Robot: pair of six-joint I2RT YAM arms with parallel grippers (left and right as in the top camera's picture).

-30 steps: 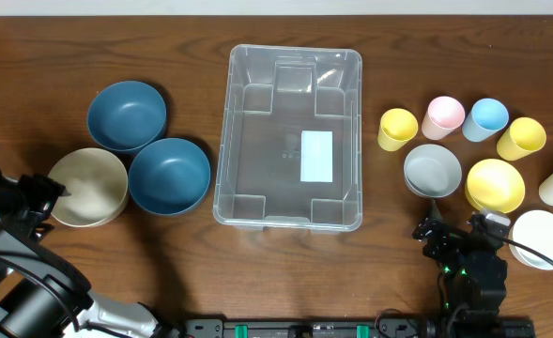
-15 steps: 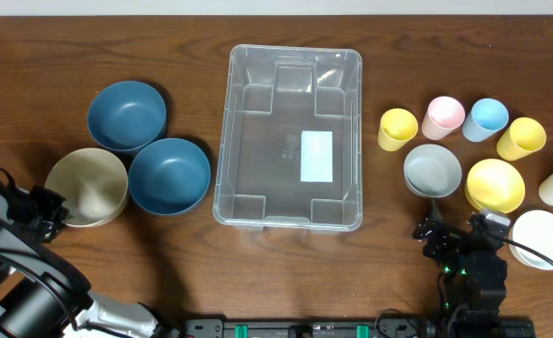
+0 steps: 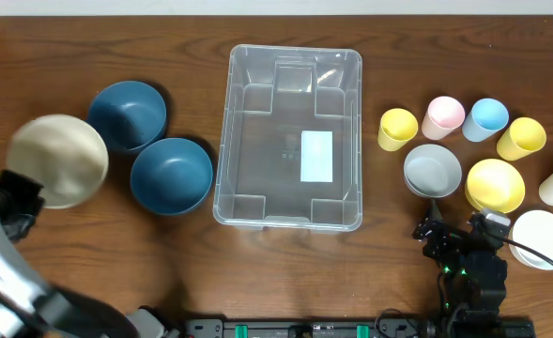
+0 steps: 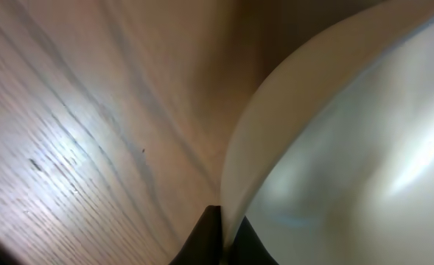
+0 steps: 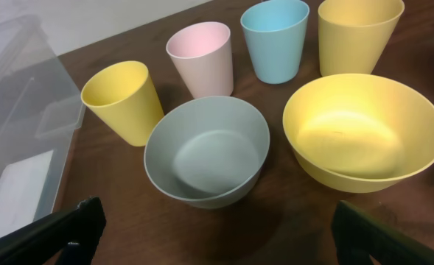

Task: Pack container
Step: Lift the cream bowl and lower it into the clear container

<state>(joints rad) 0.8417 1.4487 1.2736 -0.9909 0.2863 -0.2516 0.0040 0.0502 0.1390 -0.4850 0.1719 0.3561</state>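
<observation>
- The container point(image 3: 267, 150) is set at the middle of the surface with its open side up. Nothing is seen inside it except the white label point(image 3: 316, 156) on its base, so packing is judged to be at its start.
- The left tool point(image 3: 20, 194) is pinched narrow on the rim of the beige bowl point(image 3: 58, 160), near the surface's left edge. In the left wrist view the rim is seen running between the dark fingers point(image 4: 209, 235), one on either side of the wall. A rim grip is likely chosen because the bowl is too broad to be spanned.
- The beige bowl is blurred, and it is judged to be raised off the surface and tilted for carrying towards the container.
- Two blue bowls point(image 3: 127, 115) point(image 3: 171, 176) are placed between the beige bowl and the container, touching or nearly so.
- The right tool point(image 5: 217, 213) is held wide and empty near the surface's near edge, facing the grey bowl point(image 5: 205, 151) and the yellow bowl point(image 5: 364, 132).
- Four cups point(image 5: 200, 55) are lined up behind those bowls. They are presumably grouped on the right side so that each arm serves its own side of the surface.
</observation>
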